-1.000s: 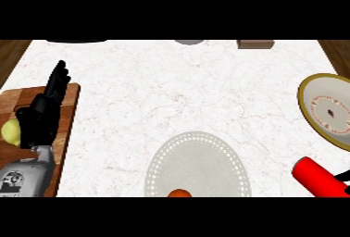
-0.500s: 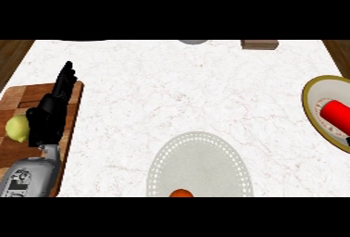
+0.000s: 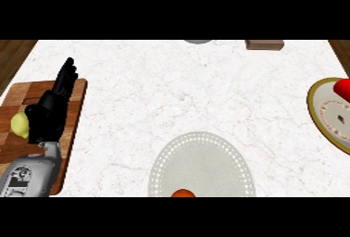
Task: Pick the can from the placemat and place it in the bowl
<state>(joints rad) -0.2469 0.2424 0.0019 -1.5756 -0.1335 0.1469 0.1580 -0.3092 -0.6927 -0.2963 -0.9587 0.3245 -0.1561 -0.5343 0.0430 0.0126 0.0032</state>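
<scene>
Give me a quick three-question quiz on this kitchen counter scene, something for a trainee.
1. True or false: the red can lies on the placemat.
2. Which hand shows? A) left B) right C) both
3. Fill in: the yellow fruit lies on the wooden ____.

Key: 1 false, the can is at the bowl by the view's right edge. 2 A, the left hand, open over the cutting board. 3 board.

Lower left of frame: grey forearm [image 3: 27, 178] enters from the bottom edge and rises to the wrist. Above it, at the left edge and mid-height, left hand [image 3: 46, 118], black, fingers straight, close together, pointing up-frame with a slight rightward lean.
</scene>
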